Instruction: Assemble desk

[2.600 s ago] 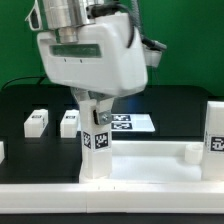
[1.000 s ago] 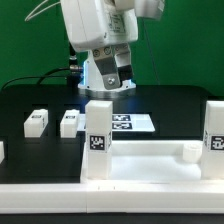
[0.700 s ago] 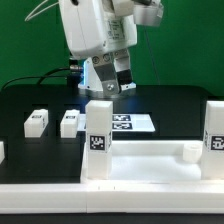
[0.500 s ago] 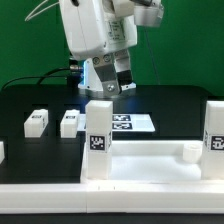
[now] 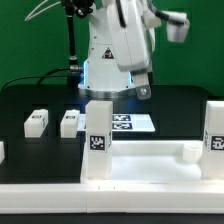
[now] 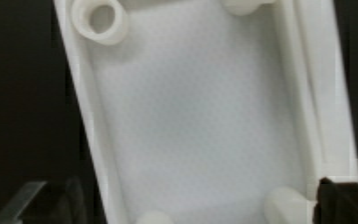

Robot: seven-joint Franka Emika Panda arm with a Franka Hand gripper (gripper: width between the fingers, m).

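Counted in the exterior view: one tabletop (image 5: 150, 168), two upright legs (image 5: 98, 140) (image 5: 214, 135) standing on it, two loose legs (image 5: 37, 121) (image 5: 69, 122) lying on the black table (image 5: 180, 105), one marker board (image 5: 128, 122) and one robot arm (image 5: 115, 50). A white sliver (image 5: 2, 150) at that view's left edge is too cut off to class. The wrist view adds one round socket (image 6: 101, 18) and two dark fingertips (image 6: 25, 200).

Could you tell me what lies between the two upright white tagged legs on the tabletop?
The exterior view shows bare white plastic tabletop there, plus one low white stub beside the leg on that view's right.
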